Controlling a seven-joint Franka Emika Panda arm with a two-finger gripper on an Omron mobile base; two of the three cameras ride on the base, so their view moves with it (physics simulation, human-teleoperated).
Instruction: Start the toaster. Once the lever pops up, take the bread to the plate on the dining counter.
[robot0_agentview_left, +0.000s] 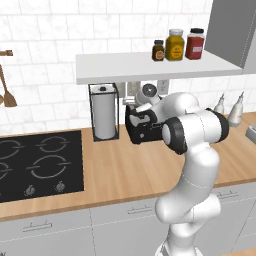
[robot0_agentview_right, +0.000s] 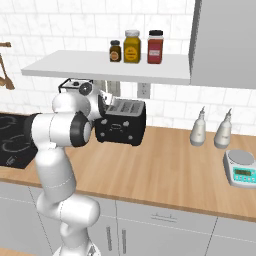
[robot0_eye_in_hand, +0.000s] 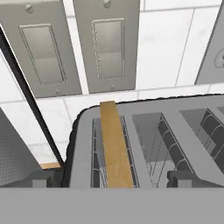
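The black toaster (robot0_agentview_right: 122, 124) with a silver slotted top stands on the wood counter by the tiled wall, partly behind my arm in the left base view (robot0_agentview_left: 141, 131). In the hand view a tan slice of bread (robot0_eye_in_hand: 115, 144) stands on edge in the leftmost slot of the toaster (robot0_eye_in_hand: 148, 109). My gripper (robot0_eye_in_hand: 116, 180) hangs directly above that slot, open, with one dark fingertip (robot0_eye_in_hand: 38, 177) on each side of the bread and nothing touching it. The toaster's lever is hidden from me. The plate and the dining counter are out of view.
A paper towel holder (robot0_agentview_left: 104, 117) stands just left of the toaster, and a shelf (robot0_agentview_left: 150, 67) with three jars hangs low overhead. The black hob (robot0_agentview_left: 40, 162) lies to the left. Two bottles (robot0_agentview_right: 199, 127) and a kitchen scale (robot0_agentview_right: 242, 168) stand to the right.
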